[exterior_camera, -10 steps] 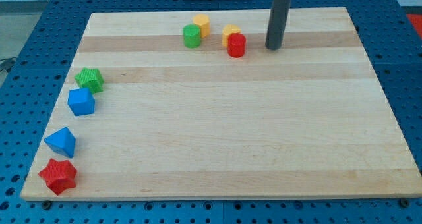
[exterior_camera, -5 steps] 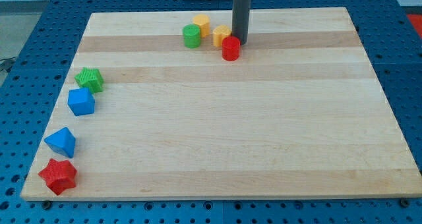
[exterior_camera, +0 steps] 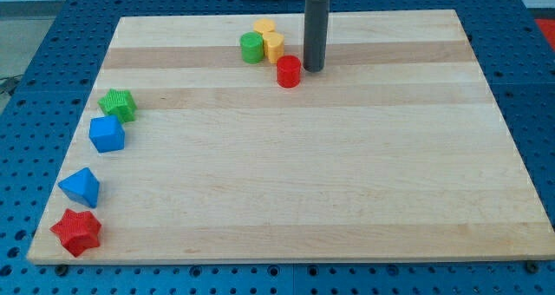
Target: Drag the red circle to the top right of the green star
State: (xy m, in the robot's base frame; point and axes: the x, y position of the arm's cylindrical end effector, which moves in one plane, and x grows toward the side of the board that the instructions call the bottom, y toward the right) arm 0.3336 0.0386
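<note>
You'll spot my tip (exterior_camera: 313, 69) just right of the red circle (exterior_camera: 289, 71), near the worktop's (exterior_camera: 347, 173) top; green star (exterior_camera: 117, 105) sits far left. The end effector's a plain rod, no jaws.

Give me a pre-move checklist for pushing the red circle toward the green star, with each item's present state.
1. My tip at the red circle: ok, just on its right; contact itself cannot tell.
2. Push side suits a leftward, downward path: ok, the green star lies far to the view's left.
3. Path between them free of blocks: ok.
4. Neighbours clear of the circle: not ok, the yellow block sits right against its upper left; the green cylinder sits apart.
5. Spot at the star's top right free: ok; the blue cube sits below.
</note>
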